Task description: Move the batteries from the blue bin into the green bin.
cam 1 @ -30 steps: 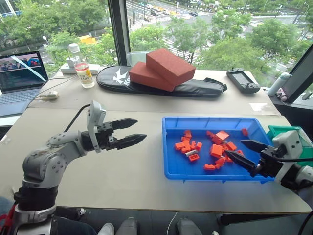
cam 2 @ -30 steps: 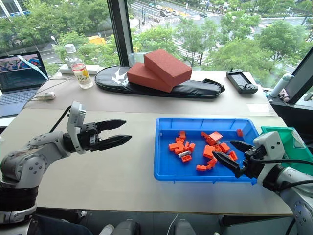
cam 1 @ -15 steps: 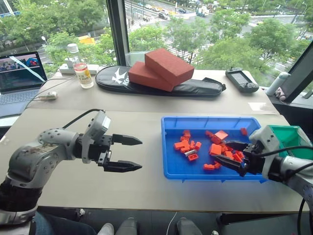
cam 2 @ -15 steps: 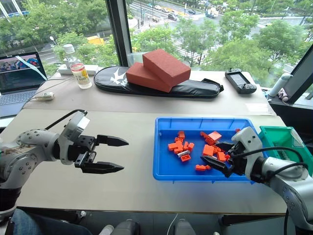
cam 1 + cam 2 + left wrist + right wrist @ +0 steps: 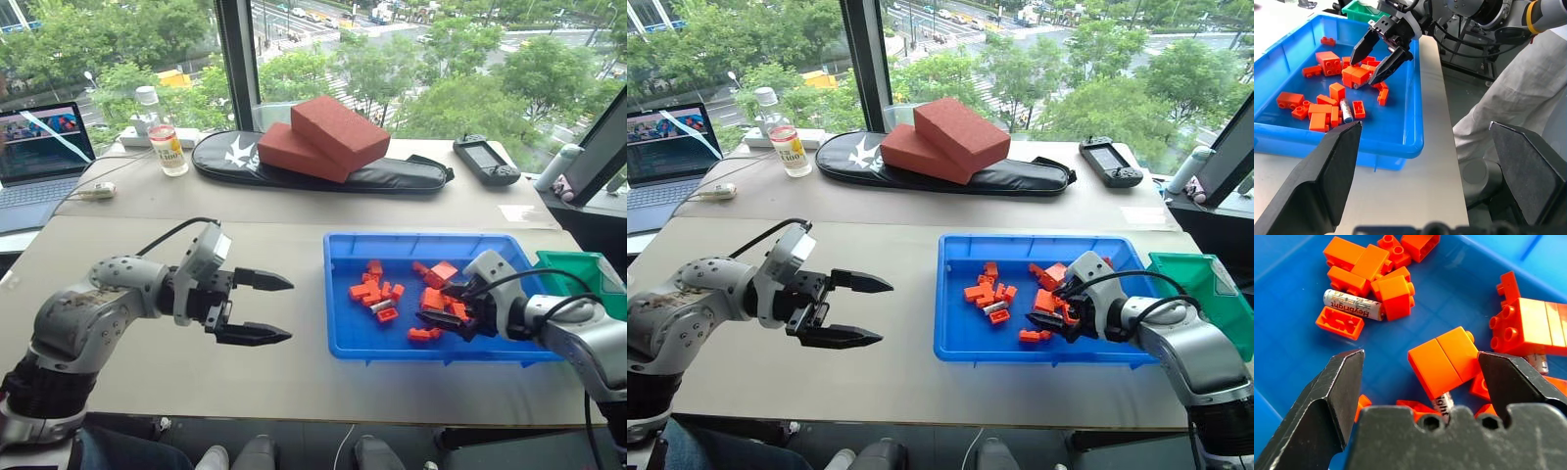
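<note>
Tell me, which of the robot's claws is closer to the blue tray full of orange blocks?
The right gripper: it hangs open over the blocks inside the blue tray. The left gripper, also open, hovers above the bare table well off the tray's left side.

Big floor-to-ceiling glass windows (image 5: 118,49) with leafy green trees outside, daylight all over the wide beige counter (image 5: 294,362).
</note>
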Available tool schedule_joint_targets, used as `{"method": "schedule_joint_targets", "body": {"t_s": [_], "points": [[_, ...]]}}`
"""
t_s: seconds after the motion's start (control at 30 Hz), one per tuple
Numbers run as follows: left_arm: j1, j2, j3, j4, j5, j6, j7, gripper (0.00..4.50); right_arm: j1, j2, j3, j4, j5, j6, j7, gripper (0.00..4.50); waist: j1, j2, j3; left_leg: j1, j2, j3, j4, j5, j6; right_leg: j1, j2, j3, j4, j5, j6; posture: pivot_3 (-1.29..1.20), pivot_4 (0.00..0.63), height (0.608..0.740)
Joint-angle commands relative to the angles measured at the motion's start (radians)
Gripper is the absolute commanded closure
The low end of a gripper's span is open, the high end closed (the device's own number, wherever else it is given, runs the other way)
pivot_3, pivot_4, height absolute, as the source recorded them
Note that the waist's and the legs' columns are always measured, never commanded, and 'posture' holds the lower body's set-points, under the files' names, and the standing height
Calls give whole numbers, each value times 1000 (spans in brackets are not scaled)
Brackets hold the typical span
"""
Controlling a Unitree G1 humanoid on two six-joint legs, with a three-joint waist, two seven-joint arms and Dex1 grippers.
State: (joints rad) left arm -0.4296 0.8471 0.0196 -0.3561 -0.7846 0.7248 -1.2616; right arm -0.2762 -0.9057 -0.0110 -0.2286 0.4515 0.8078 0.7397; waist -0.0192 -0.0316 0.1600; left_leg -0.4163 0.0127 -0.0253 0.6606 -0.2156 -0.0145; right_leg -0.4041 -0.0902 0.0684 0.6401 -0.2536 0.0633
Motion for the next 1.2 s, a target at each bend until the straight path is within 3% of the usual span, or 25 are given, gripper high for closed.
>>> {"method": "schedule_joint_targets", "body": {"t_s": [0.03, 0.43, 0.83, 1.2], "points": [[12, 6, 28, -33, -12, -10, 10, 0, -25, 5, 10, 11, -35, -34, 14, 177, 1, 0, 0, 0, 0, 0, 0, 0, 0, 0, 0, 0, 0, 0, 0, 0, 150, 740], [45, 14, 45, -57, -21, -8, 32, 0, -54, 29, 54, 67, -107, -60, 39, 177, -2, 0, 0, 0, 0, 0, 0, 0, 0, 0, 0, 0, 0, 0, 0, 0, 150, 740], [57, 15, 43, -57, -10, -18, 32, 0, -58, 49, 5, 35, -110, -52, 27, 4203, -2, 0, 0, 0, 0, 0, 0, 0, 0, 0, 0, 0, 0, 0, 0, 0, 150, 740], [57, 10, 29, -41, 9, -35, 23, 0, -37, 30, -96, -65, -66, 45, -1, 4203, -3, 0, 0, 0, 0, 0, 0, 0, 0, 0, 0, 0, 0, 0, 0, 0, 150, 740]]}}
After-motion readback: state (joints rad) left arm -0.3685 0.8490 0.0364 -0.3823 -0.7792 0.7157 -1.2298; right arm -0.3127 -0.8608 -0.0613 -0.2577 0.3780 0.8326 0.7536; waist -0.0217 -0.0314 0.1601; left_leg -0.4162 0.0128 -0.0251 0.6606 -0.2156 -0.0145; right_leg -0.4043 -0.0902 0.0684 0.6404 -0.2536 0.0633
